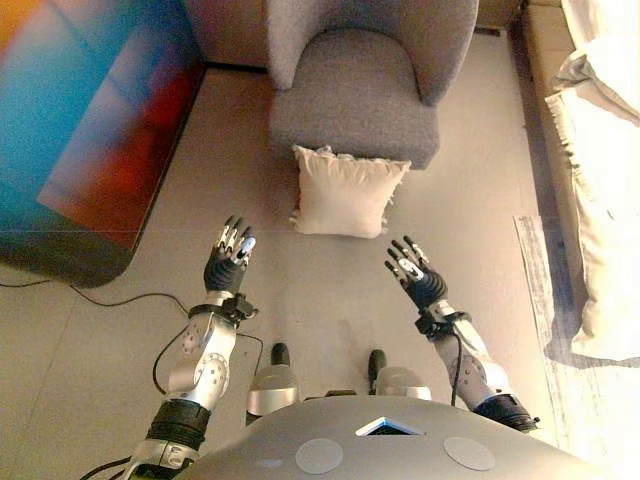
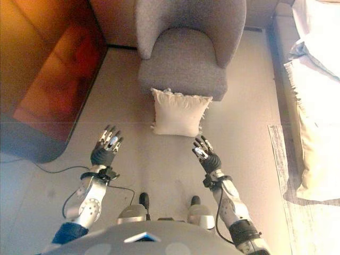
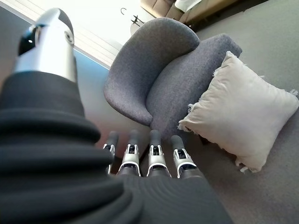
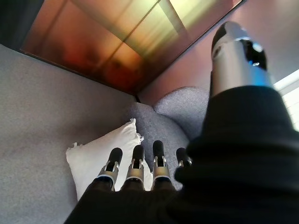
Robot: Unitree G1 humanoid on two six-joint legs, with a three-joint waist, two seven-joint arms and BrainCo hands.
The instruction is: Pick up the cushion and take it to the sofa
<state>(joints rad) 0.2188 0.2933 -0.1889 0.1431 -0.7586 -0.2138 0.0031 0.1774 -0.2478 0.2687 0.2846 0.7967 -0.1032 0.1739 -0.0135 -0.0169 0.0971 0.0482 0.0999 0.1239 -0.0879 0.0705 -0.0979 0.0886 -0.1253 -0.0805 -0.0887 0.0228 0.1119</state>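
A cream cushion (image 1: pixel 345 192) with frayed edges stands on the floor, leaning against the front of a grey armchair (image 1: pixel 358 95). It also shows in the left wrist view (image 3: pixel 243 112) and the right wrist view (image 4: pixel 100 151). My left hand (image 1: pixel 228 260) is open and empty, raised short of the cushion and to its left. My right hand (image 1: pixel 415 272) is open and empty, short of the cushion and to its right. Both hands have straight fingers and touch nothing.
A low dark table with a glossy coloured top (image 1: pixel 85 130) stands at the left. A pale sofa with light cloth on it (image 1: pixel 600 180) runs along the right edge, with a rug strip (image 1: pixel 545 290) before it. Grey floor lies between my hands.
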